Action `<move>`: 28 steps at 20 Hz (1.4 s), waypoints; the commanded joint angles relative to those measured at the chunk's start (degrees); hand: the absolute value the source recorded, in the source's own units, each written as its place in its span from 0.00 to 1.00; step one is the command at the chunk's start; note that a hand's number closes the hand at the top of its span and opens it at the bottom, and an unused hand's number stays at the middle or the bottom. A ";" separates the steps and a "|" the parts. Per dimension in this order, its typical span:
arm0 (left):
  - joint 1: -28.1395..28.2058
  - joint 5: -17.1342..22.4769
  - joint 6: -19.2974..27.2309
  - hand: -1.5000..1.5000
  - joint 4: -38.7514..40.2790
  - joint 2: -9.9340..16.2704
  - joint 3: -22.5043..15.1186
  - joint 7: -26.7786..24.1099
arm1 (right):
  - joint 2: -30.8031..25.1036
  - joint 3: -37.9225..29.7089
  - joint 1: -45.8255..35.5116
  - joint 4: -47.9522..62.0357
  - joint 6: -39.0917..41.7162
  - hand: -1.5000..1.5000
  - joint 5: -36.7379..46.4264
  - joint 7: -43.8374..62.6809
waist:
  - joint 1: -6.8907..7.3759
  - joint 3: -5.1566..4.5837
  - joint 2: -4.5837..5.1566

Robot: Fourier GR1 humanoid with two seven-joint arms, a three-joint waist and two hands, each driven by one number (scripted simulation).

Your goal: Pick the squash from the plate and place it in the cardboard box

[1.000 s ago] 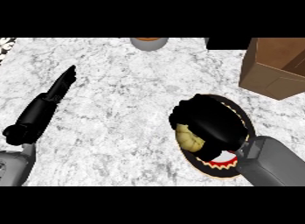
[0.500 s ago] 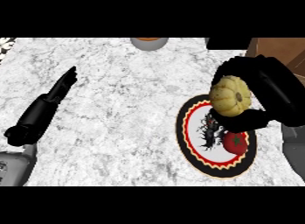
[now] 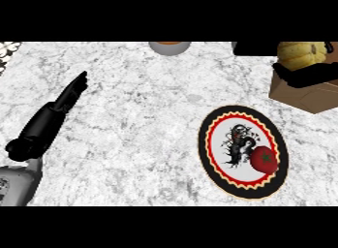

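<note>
On the counter [image 3: 129, 126], one plate [image 3: 222, 145] holding one tomato [image 3: 264, 159] was recorded; one squash [image 3: 302, 53] was gripped by the right hand [image 3: 311, 72] over one cardboard box [image 3: 311, 97]; the left hand [image 3: 68, 97] was held straight.

Squash [image 3: 302, 52] top cut off; hand [image 3: 311, 72] covers bottom.

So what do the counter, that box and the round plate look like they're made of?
The counter looks like polished white marble or stone, going by its grey veining. The box looks like plain brown cardboard, matte, with flat faces. The plate could be glazed ceramic: smooth, with a painted black rim, red zigzag ring and dark centre design, though that is a guess.
</note>
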 commanded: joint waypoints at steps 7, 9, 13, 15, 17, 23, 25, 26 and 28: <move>-2.36 0.75 -2.19 0.50 0.87 -0.26 1.32 0.96 | -9.42 1.88 -8.70 26.70 9.94 1.00 6.91 -10.40 | 0.85 -0.03 0.48; -1.54 -1.34 -1.15 0.50 1.68 -1.54 -0.26 -0.60 | -9.98 2.07 -9.96 33.77 10.66 1.00 7.92 -14.17 | 1.49 0.01 0.76; -2.87 -2.91 -0.18 0.50 1.19 -2.95 -1.35 0.84 | -10.56 4.52 -13.27 42.78 13.07 1.00 11.35 -20.18 | 1.71 0.05 0.73; -3.60 -0.50 -2.90 0.50 2.16 -0.96 0.94 0.55 | -12.33 6.02 -15.32 46.90 14.48 1.00 13.90 -22.69 | 2.09 0.05 0.89; -2.14 -3.00 -0.27 0.50 2.14 -3.90 -1.27 -1.90 | -13.27 6.62 -13.38 51.45 12.02 1.00 16.03 -25.72 | 2.10 0.09 1.03; -1.88 -1.88 -2.94 0.50 1.70 -1.52 0.59 -2.22 | -13.40 8.01 -17.37 58.52 16.68 0.00 17.18 -38.65 | 3.11 0.16 1.28; -4.84 -2.11 -1.10 0.50 3.86 -3.49 1.07 0.19 | -13.64 5.74 -18.58 59.36 17.14 0.00 15.04 -43.36 | 1.84 0.15 1.08; -1.21 -1.58 -2.74 0.50 1.53 -1.73 1.32 -2.58 | -11.23 3.36 -17.67 59.61 15.06 0.00 12.62 -43.37 | 2.29 0.15 0.87; -2.83 -3.43 -0.35 0.50 1.40 -4.11 -0.65 0.14 | -11.50 -2.36 -19.79 61.26 18.11 0.00 6.73 -44.64 | 2.31 0.27 1.01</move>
